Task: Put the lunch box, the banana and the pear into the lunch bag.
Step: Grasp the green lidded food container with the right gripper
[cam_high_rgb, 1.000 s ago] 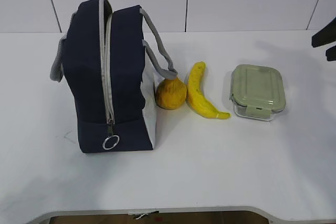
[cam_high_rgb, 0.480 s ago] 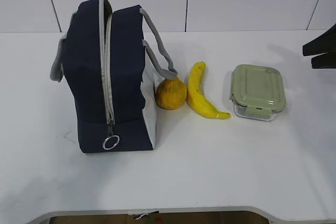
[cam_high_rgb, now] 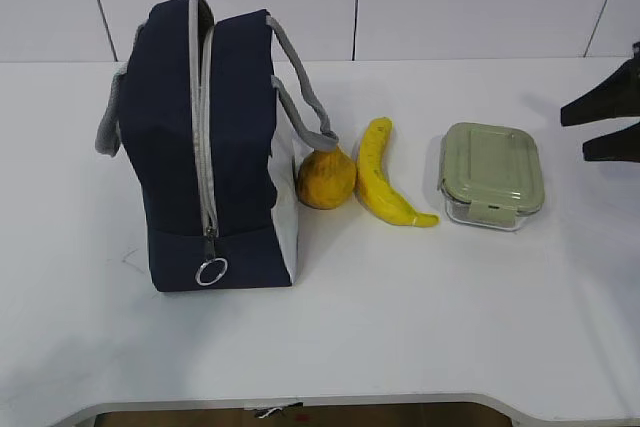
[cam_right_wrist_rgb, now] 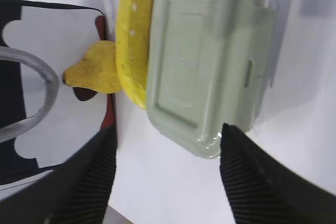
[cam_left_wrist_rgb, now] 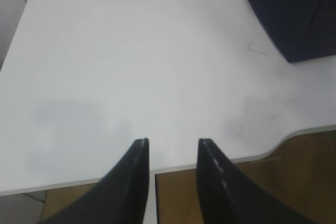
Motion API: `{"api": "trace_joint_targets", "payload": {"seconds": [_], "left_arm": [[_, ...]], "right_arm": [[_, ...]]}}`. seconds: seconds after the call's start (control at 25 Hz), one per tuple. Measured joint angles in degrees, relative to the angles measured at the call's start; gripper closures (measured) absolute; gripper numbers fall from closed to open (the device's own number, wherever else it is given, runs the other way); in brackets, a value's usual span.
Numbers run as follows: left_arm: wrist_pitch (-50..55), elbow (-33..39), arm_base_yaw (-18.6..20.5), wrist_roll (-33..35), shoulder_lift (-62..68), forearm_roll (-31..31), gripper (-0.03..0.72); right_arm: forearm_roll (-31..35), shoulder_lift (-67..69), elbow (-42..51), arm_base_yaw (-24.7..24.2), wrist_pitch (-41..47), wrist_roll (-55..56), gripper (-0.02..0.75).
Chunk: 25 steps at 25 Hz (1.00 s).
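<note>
The navy lunch bag (cam_high_rgb: 170, 147) stands upright on the left of the white table, its grey zipper running down the near end to a ring pull (cam_high_rgb: 211, 271). The pear (cam_high_rgb: 325, 179) lies against the bag's white side panel. The banana (cam_high_rgb: 383, 175) lies beside the pear. The lunch box (cam_high_rgb: 491, 174) with its green lid sits right of the banana. My right gripper (cam_high_rgb: 575, 135) is open and empty, in the air just right of the lunch box; its view shows the lunch box (cam_right_wrist_rgb: 205, 61), banana (cam_right_wrist_rgb: 134, 35) and pear (cam_right_wrist_rgb: 92, 72). My left gripper (cam_left_wrist_rgb: 172, 142) is open and empty over the table's front edge.
The bag's grey handle (cam_high_rgb: 300, 97) hangs over the pear and shows in the right wrist view (cam_right_wrist_rgb: 31, 77). The bag's corner (cam_left_wrist_rgb: 294, 14) is at the top right of the left wrist view. The table's front edge (cam_left_wrist_rgb: 220, 160) and wooden floor lie beneath the left fingers.
My right gripper has come in from the right edge of the exterior view, moving left and down toward the lunch box. The bag, fruit and lunch box have not moved.
</note>
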Motion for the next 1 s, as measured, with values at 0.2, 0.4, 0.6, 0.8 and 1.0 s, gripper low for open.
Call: {"api": "trace_joint_targets", "payload": {"seconds": [0.2, 0.4, 0.6, 0.8, 1.0], "left_arm": [[0.0, 0.0, 0.0, 0.0, 0.0, 0.0, 0.449], [0.0, 0.0, 0.0, 0.0, 0.0, 0.0, 0.449], [0.0, 0.0, 0.0, 0.0, 0.0, 0.0, 0.449], [0.0, 0.0, 0.0, 0.0, 0.0, 0.0, 0.449], [0.0, 0.0, 0.0, 0.0, 0.0, 0.0, 0.449]], "right_arm": [[1.4, 4.7, -0.1, 0.0, -0.5, -2.1, 0.23], [4.1, 8.6, -2.4, 0.0, -0.6, -3.4, 0.225], [4.7, 12.1, -6.0, 0.0, -0.7, -3.6, 0.225], [4.8, 14.8, -7.9, 0.0, -0.8, -3.6, 0.225], [5.2, 17.5, -8.1, 0.0, -0.9, -3.6, 0.225]]}}
